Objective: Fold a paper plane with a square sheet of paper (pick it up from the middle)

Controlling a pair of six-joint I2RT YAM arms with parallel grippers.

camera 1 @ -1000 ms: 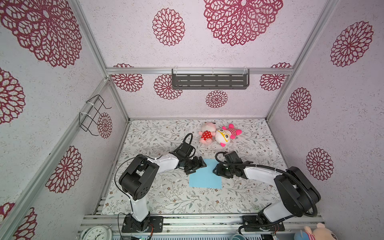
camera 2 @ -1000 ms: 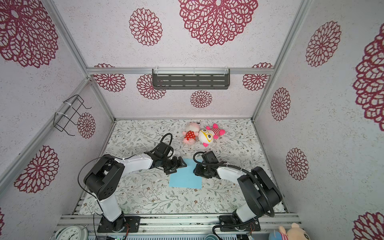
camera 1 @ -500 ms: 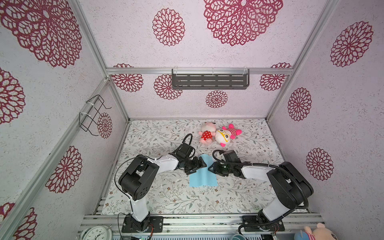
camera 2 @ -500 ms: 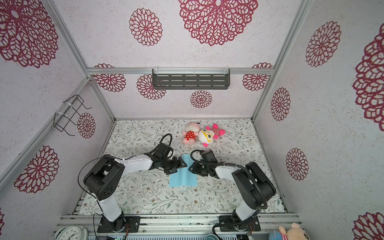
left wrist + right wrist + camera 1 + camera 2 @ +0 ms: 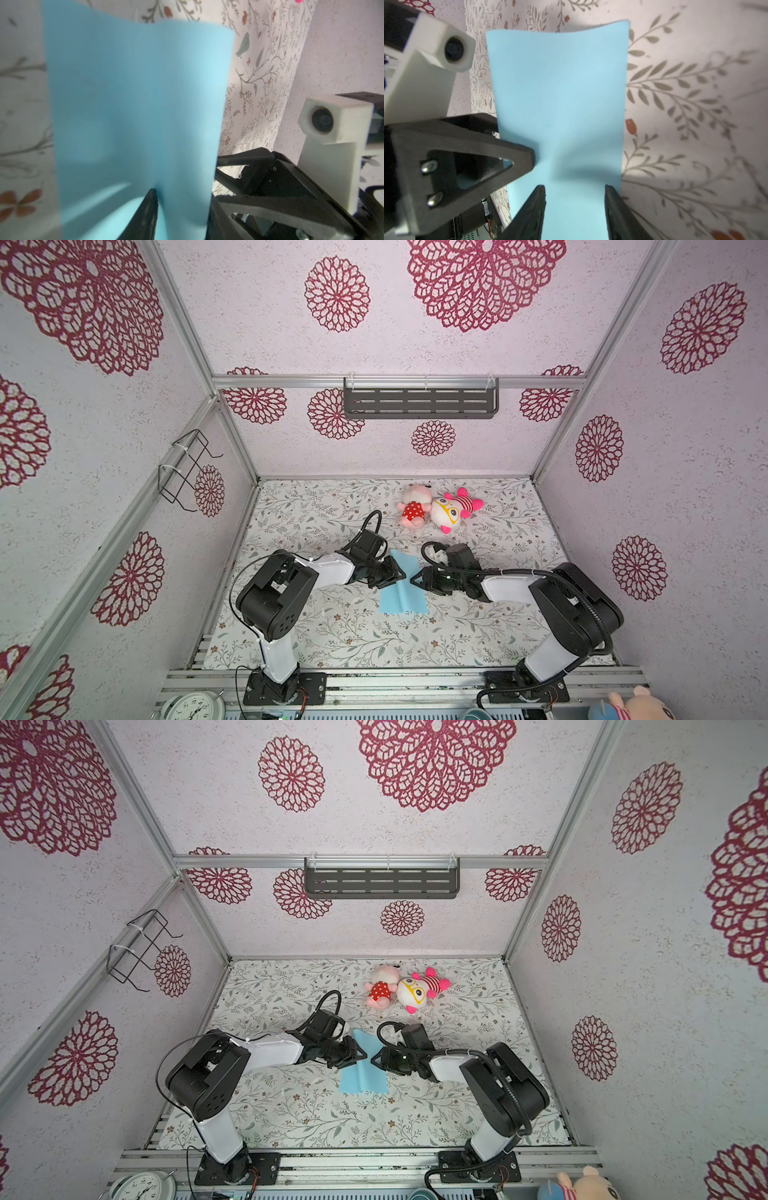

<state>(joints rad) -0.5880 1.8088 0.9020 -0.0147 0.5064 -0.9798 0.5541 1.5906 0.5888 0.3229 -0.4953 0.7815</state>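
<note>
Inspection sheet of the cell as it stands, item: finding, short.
Surface: floral mat, lies flat.
Job's things: square sheet of paper, light blue, buckled up between the grippers; no plane yet.
Clutter: red-dress plush and striped plush at the back, apart from the sheet.
Grippers: left gripper at the sheet's edge, grip unclear; right gripper open, sheet between its fingers.
Cables: cable loops at both wrists, off the paper.
Surroundings: wall shelf, wire rack, clock by the front rail.
</note>
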